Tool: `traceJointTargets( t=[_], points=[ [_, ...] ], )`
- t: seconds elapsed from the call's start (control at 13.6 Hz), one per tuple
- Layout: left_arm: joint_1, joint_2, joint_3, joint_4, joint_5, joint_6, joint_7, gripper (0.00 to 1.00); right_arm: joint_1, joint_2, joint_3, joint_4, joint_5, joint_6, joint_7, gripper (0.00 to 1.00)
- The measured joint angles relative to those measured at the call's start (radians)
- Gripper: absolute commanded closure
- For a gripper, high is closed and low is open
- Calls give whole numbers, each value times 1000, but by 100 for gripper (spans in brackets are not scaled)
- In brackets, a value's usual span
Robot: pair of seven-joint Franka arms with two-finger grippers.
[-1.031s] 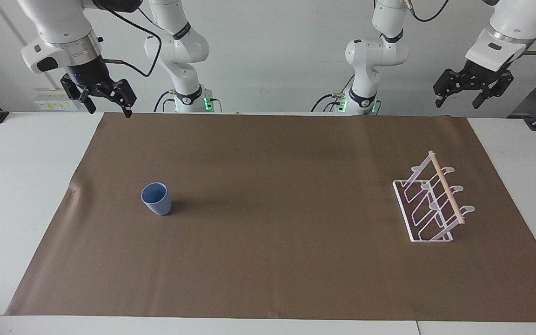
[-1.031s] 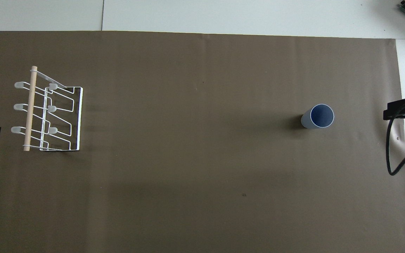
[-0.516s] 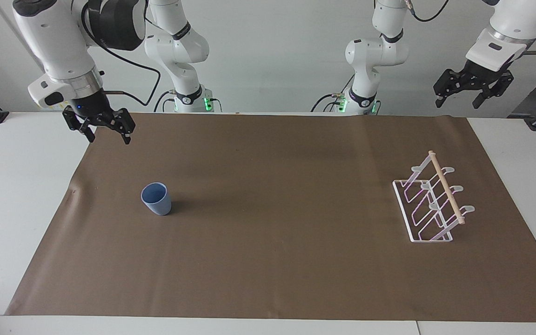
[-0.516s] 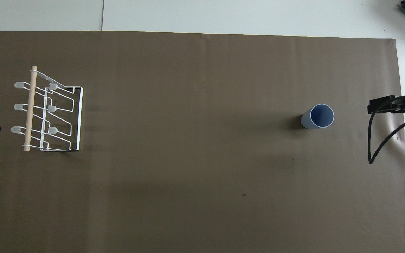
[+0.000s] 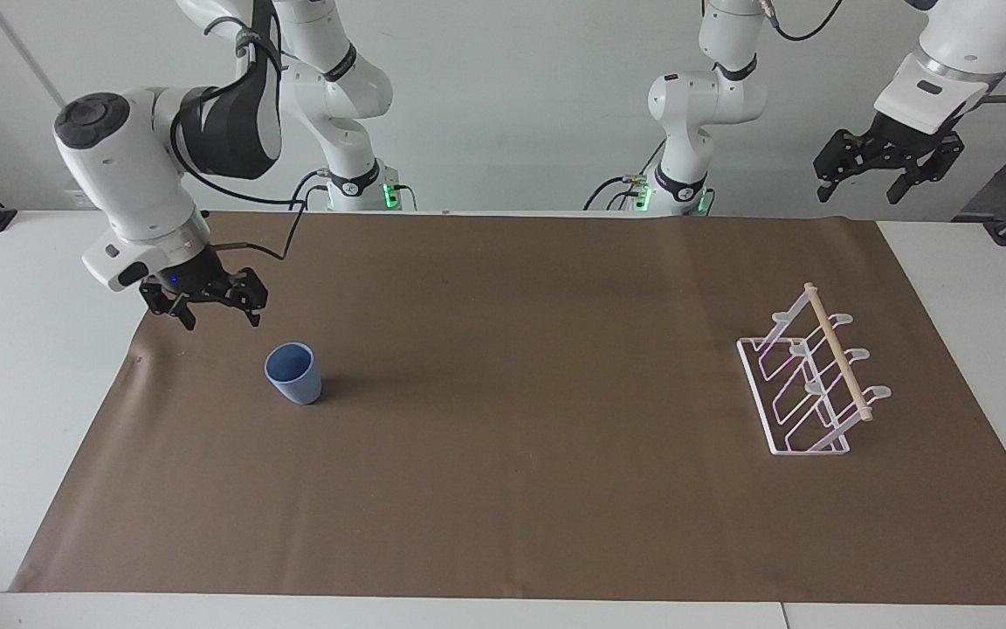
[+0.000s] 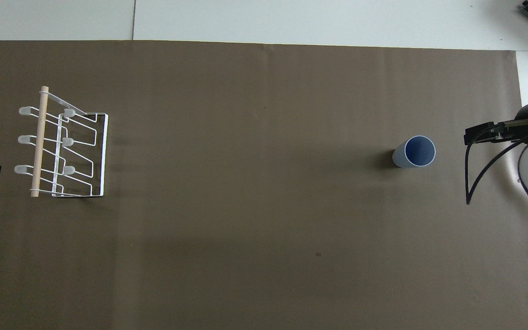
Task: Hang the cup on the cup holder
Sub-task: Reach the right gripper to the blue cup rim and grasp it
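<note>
On the brown mat toward the right arm's end of the counter, you see the cup (image 5: pixel 293 373) upright, probably light and smooth, so take it by the rim with the right gripper (image 5: pixel 215 314), whose fingers stand apart.

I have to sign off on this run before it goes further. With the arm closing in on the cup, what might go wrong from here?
1. The cup stands free and upright on the brown mat; a jaw of the open right gripper clipping its rim might tip it.
2. It tapers toward the base, so a grip might slip.
3. The cup holder is at the left arm's end, under the waiting left gripper; a long carry or handover could drop the cup.
</note>
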Motion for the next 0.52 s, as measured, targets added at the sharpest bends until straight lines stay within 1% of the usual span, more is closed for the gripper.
traceJointTargets(
  t=[0.37, 0.52],
  points=[
    [0, 0, 1, 0, 0, 0, 0, 0, -3, 8, -2, -136, 26, 147, -82, 0],
    [0, 0, 1, 0, 0, 0, -1, 0, -2, 9, -1, -169, 34, 173, -84, 0]
  ],
)
